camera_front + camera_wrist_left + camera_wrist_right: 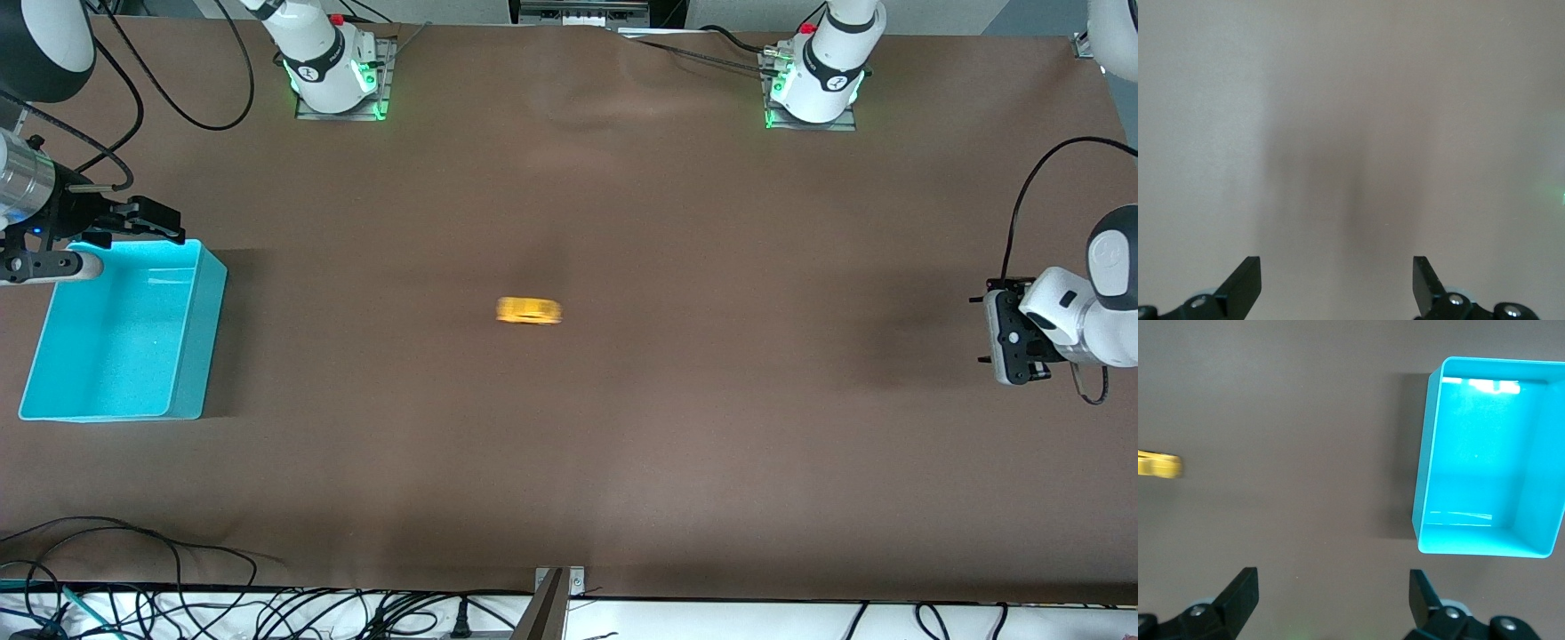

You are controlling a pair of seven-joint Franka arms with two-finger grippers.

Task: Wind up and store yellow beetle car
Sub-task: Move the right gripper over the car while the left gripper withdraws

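The yellow beetle car is a small orange-yellow streak, smeared, on the brown table near its middle. It also shows at the edge of the right wrist view. The turquoise bin stands empty at the right arm's end of the table and shows in the right wrist view. My right gripper is open and empty, up in the air by the bin's corner; its jaws stand wide apart. My left gripper is open and empty over bare table at the left arm's end, its jaws wide apart.
The two arm bases stand along the table edge farthest from the front camera. Cables lie along the edge nearest the front camera. A metal bracket sits at the middle of that edge.
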